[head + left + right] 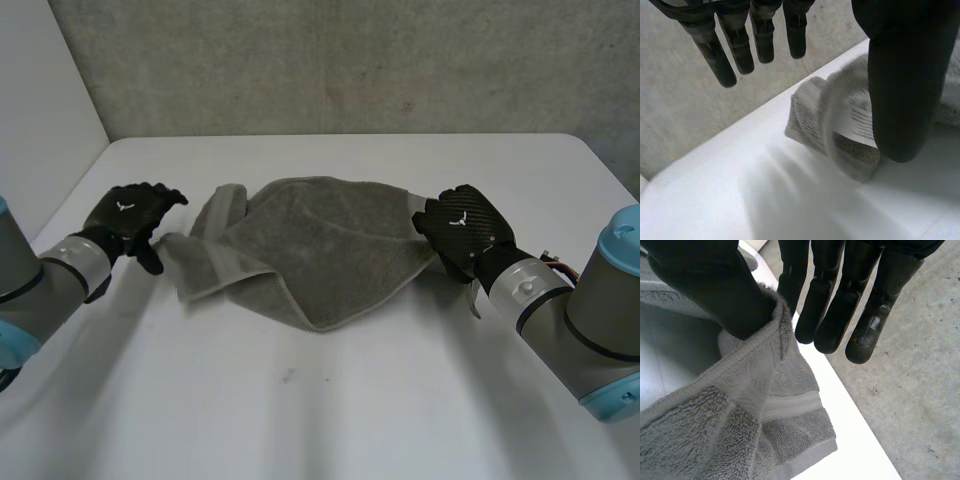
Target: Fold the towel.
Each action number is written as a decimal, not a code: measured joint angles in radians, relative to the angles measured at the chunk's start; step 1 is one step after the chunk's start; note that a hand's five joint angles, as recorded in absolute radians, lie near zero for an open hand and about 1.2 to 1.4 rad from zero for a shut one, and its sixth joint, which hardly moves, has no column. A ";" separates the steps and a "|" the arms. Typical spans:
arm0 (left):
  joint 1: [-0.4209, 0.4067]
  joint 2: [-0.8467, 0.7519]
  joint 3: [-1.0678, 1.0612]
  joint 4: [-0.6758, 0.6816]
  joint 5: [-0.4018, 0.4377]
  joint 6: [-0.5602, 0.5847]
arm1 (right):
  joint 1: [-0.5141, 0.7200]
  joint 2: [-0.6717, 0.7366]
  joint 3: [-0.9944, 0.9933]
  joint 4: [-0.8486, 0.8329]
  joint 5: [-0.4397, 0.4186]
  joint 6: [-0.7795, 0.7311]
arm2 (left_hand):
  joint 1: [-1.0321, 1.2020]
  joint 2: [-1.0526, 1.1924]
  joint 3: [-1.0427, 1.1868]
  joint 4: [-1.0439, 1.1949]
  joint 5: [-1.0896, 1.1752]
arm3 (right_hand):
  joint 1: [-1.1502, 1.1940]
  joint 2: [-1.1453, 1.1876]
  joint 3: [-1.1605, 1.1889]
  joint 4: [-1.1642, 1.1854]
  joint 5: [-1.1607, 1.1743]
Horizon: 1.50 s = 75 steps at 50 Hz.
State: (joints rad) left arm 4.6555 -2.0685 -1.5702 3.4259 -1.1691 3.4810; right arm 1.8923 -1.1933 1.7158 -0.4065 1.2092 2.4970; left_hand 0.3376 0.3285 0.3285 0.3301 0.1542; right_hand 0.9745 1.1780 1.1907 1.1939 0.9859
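Starting nearest the viewer: the left arm (30,285) and right arm (575,320), grey-jointed with light-blue caps, reach in over a smooth white table (300,420), bare along its near side.

Beyond that lies the towel (320,240), at mid-table between the two hands. It is grey terry cloth with a looped pile and a flat woven band near its hem. It forms a loose, rumpled heap rather than a rectangle. One layer comes to a blunt point toward the near side, and a narrow flap lies doubled over on the left.

At the towel's left corner, just beside it, is the left hand (130,222). Its fingers (735,50) are straight and spread well clear of the thumb, which stands in front of the corner. It grips nothing.

At the towel's right corner is the right hand (465,228). The hem runs up between its thumb and straight fingers, and the corner hangs below it clear of the table, so this is judged a pinch hold.

Farthest off are the towel's rounded far edge, the table's far rim and a rough grey wall (350,60).

Progress, as a judgement, is early. No clean fold with matched edges is visible. The cloth would need spreading flat, then bringing edge to edge and smoothing. Being soft and limp, it will likely sag and bunch if lifted by one corner.
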 measured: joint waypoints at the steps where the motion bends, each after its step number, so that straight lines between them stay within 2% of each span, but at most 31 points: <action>1: 0.001 0.015 -0.011 -0.001 -0.001 0.012 | 0.000 0.000 0.000 0.002 0.001 0.000 | -0.037 -0.030 -0.030 -0.032 -0.033 | 0.000 0.000 0.000 0.000 0.000; 5: 0.001 0.119 -0.078 -0.006 -0.002 0.049 | 0.000 0.000 -0.007 0.019 0.016 0.003 | -0.053 -0.051 -0.051 -0.053 -0.053 | 0.000 0.000 0.000 0.000 0.000; 12: -0.018 0.253 -0.165 -0.016 -0.015 0.039 | -0.001 0.003 -0.021 0.047 0.046 0.027 | -0.061 -0.060 -0.059 -0.061 -0.062 | 0.000 0.000 0.000 0.000 0.000; 18: -0.099 0.319 -0.222 -0.032 -0.053 -0.008 | -0.003 0.003 -0.030 0.075 0.068 0.096 | -0.061 -0.058 -0.057 -0.060 -0.059 | 0.000 0.000 0.000 0.000 0.000; 20: -0.156 0.318 -0.230 -0.034 -0.092 -0.036 | -0.003 0.002 -0.031 0.087 0.072 0.123 | -0.058 -0.052 -0.053 -0.054 -0.052 | 0.000 0.000 0.000 0.000 0.000; 24: -0.267 0.273 -0.215 -0.024 -0.189 -0.075 | -0.001 0.000 -0.031 0.109 0.076 0.161 | -0.057 -0.045 -0.046 -0.048 -0.045 | 0.000 0.000 0.000 0.000 0.000; 26: -0.285 0.262 -0.209 -0.020 -0.208 -0.080 | -0.001 0.000 -0.031 0.111 0.076 0.164 | -0.057 -0.045 -0.046 -0.048 -0.045 | 0.000 0.000 0.000 0.000 0.000; 27: -0.340 0.220 -0.186 -0.004 -0.261 -0.088 | 0.000 0.000 -0.031 0.117 0.076 0.170 | -0.057 -0.045 -0.046 -0.047 -0.044 | 0.000 0.000 0.000 0.000 0.000; 30: -0.411 0.149 -0.143 0.025 -0.331 -0.089 | 0.002 0.000 -0.030 0.122 0.075 0.172 | -0.057 -0.045 -0.046 -0.047 -0.044 | 0.000 0.000 0.000 0.000 0.000; 39: -0.501 -0.063 0.019 0.066 -0.410 -0.071 | 0.001 0.000 -0.028 0.123 0.074 0.165 | 0.029 0.037 0.038 0.033 0.035 | 0.000 0.000 0.000 0.000 0.000; 43: -0.507 -0.140 0.088 0.068 -0.429 -0.042 | 0.000 0.000 -0.027 0.123 0.074 0.163 | 0.097 0.101 0.101 0.100 0.102 | 0.000 0.000 0.000 0.000 0.000; 47: -0.505 -0.210 0.159 0.070 -0.466 0.018 | 0.000 0.000 -0.027 0.123 0.073 0.161 | 0.281 0.282 0.281 0.274 0.275 | 0.000 0.000 0.000 0.000 0.000; 58: -0.473 -0.262 0.221 0.062 -0.524 0.114 | -0.005 0.008 -0.035 0.122 0.070 0.157 | 0.423 0.431 0.431 0.423 0.422 | 0.000 0.000 0.000 0.000 0.000; 61: -0.451 -0.243 0.201 0.043 -0.524 0.124 | -0.009 0.012 -0.044 0.125 0.070 0.156 | 0.554 0.562 0.561 0.560 0.559 | 0.000 0.000 0.000 0.000 0.000; 63: -0.449 -0.240 0.198 0.041 -0.523 0.125 | -0.009 0.012 -0.045 0.127 0.070 0.156 | 0.554 0.562 0.561 0.560 0.559 | 0.000 0.000 0.000 0.000 0.000; 64: -0.439 -0.214 0.175 0.028 -0.522 0.132 | -0.010 0.013 -0.056 0.138 0.070 0.155 | 0.673 0.687 0.686 0.676 0.674 | 0.000 0.000 0.000 0.000 0.000; 66: -0.435 -0.196 0.158 0.022 -0.521 0.136 | -0.010 0.013 -0.064 0.149 0.070 0.153 | 0.692 0.696 0.694 0.694 0.692 | 0.000 0.000 0.000 0.000 0.000; 67: -0.432 -0.180 0.146 0.020 -0.520 0.138 | -0.010 0.012 -0.070 0.159 0.070 0.149 | 0.766 0.783 0.781 0.781 0.779 | 0.000 0.000 0.000 0.000 0.000; 71: -0.415 -0.071 0.067 0.011 -0.511 0.147 | -0.010 0.007 -0.114 0.246 0.070 0.102 | 0.815 0.855 0.852 0.850 0.843 | 0.000 0.000 0.000 0.000 0.000; 75: -0.386 0.085 -0.033 -0.014 -0.489 0.152 | -0.012 -0.002 -0.189 0.433 0.071 -0.015 | 0.828 0.879 0.877 0.875 0.863 | 0.000 0.000 0.000 0.000 0.000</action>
State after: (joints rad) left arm 4.2700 -1.9839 -1.6036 3.4117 -1.6577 3.6327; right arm 1.8803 -1.1958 1.5264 0.0261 1.2804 2.4820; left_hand 1.1655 1.2077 1.2057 1.2047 1.0173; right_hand 0.9745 1.1780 1.1909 1.1939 0.9859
